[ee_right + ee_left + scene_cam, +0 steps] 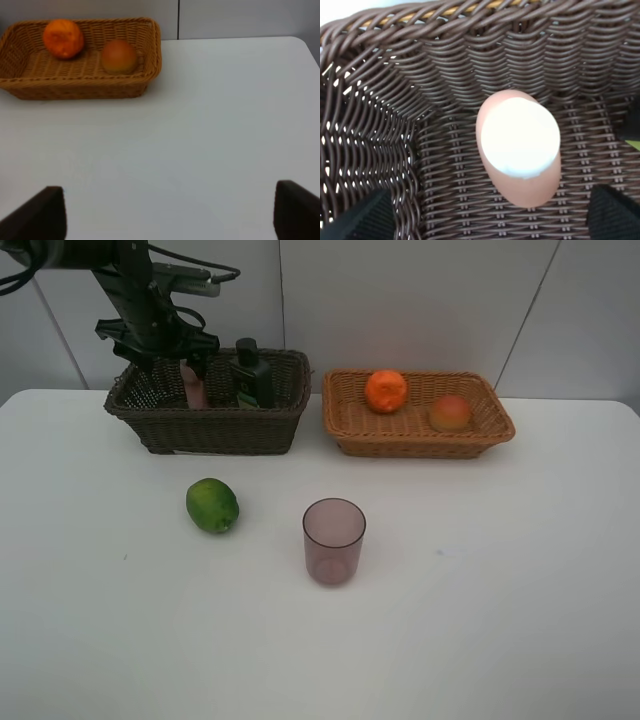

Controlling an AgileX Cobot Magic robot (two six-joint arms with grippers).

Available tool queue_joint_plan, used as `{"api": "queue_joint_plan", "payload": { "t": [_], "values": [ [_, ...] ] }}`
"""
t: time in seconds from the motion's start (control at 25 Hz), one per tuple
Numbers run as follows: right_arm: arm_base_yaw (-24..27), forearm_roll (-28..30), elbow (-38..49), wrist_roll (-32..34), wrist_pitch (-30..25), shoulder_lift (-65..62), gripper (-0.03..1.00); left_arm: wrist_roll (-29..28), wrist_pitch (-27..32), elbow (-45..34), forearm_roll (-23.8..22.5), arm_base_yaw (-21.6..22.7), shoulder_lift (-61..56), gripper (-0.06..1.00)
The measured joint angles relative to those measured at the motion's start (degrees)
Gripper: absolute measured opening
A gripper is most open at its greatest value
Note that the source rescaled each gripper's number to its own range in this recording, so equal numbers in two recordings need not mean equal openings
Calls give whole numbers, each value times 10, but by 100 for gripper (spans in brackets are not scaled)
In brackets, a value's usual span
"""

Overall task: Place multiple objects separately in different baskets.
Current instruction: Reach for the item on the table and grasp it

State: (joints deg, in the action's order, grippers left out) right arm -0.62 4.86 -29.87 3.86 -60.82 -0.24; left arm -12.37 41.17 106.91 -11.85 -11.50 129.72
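The dark brown basket [205, 425] stands at the back left with the pink white-capped bottle [193, 385] and the dark green bottle [252, 370] upright inside. My left gripper [183, 355] hangs just above the pink bottle [520, 145], open, its fingertips [365, 217] wide on either side and not touching it. The light tan basket [420, 435] holds the orange [386, 390] and the peach-like fruit [450, 412]. On the table lie the green fruit [212, 505] and the purple cup [333, 540]. Over bare table near the tan basket [80, 85], my right gripper [169, 212] is open and empty.
The white table [500, 590] runs wide at the front and right. Grey wall panels rise behind the baskets. The left arm's links and cables [130, 280] lean over the back left corner. The two baskets stand side by side with a narrow gap between them.
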Motion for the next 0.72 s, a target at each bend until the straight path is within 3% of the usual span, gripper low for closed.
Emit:
{"api": "queue_joint_plan", "payload": {
  "t": [0.2, 0.72],
  "values": [
    [0, 0, 0, 0, 0, 0, 86, -1, 13, 0, 0, 0, 0, 100],
    [0, 0, 0, 0, 0, 0, 86, 24, 144, 0, 2, -9, -54, 100]
  ]
}}
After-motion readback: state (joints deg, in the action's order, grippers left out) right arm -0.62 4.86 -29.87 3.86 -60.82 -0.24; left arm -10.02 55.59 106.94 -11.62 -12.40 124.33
